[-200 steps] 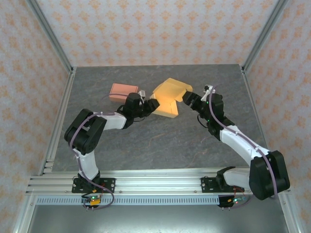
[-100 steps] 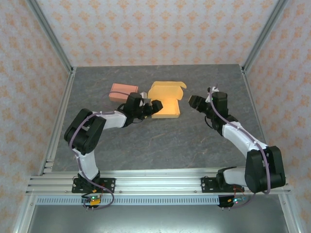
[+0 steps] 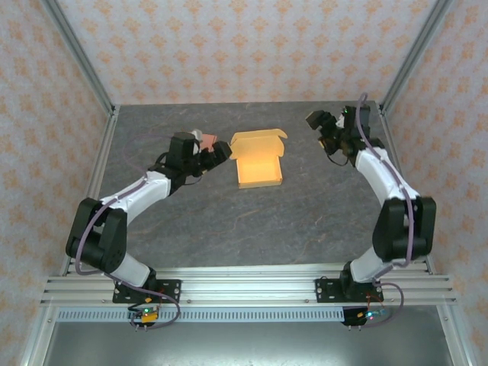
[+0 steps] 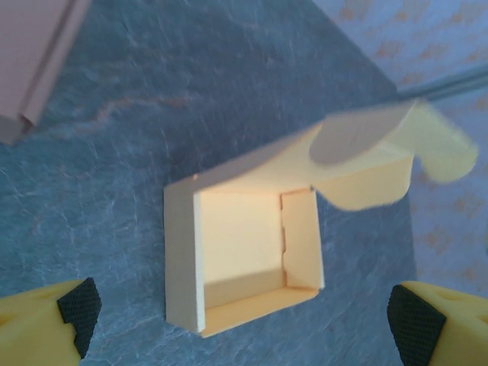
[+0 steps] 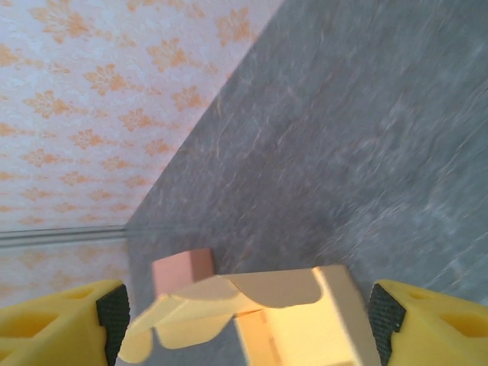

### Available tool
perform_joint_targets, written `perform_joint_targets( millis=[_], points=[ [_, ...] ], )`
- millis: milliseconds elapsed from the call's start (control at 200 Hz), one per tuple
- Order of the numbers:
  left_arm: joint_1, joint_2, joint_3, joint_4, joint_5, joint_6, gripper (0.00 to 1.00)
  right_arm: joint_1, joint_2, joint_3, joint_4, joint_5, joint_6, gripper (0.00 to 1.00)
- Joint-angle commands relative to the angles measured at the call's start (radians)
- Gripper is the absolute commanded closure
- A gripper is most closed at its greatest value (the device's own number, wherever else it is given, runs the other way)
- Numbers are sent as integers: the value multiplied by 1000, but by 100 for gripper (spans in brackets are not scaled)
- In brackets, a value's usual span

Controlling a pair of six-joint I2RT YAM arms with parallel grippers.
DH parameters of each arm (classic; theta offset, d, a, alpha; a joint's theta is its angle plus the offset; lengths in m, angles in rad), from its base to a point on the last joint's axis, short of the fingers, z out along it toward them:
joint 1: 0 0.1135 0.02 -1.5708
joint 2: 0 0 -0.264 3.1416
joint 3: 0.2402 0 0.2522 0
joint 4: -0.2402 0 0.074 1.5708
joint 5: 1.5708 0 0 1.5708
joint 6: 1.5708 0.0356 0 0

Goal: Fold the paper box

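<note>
Flanking the paper box (image 3: 257, 162), left fingers (image 4: 76, 306) and right fingers (image 5: 385, 309) hover spread, empty.

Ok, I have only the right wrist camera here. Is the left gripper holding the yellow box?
Observer: No. From above, the left gripper is open and apart from the yellow box, on its left side.
Operator: Is the lid closed? From here I cannot tell.
Observer: Not closed. The left wrist camera shows the lid raised at one edge, and nothing lies inside the box.
Operator: Does the pink box touch the yellow one?
Observer: No. The left wrist camera shows bare table between the pink box and the yellow box.
</note>
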Motion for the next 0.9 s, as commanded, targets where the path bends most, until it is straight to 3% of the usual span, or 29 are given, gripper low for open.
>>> perform_joint_targets(
  millis=[0,50,135,235,385,651,751,891],
  points=[
    [41,10,110,-66,-6,-132,0,8,123,99,-149,-166,158,14],
    [46,45,153,-45,33,-197,0,11,181,155,-189,-207,170,7],
    [47,136,267,-86,97,-292,0,19,265,244,-223,-289,177,6],
    [45,242,385,-171,145,-357,0,25,313,294,-239,-299,179,6],
    [39,295,363,-77,131,-460,3,47,368,290,-192,-324,232,7],
    [-19,297,336,-63,105,-474,5,117,380,252,-85,-346,315,15],
    [-42,332,345,-46,105,-489,13,122,377,240,-63,-345,325,25],
    [-48,373,357,4,115,-516,29,133,365,220,-68,-346,314,28]
  ],
)
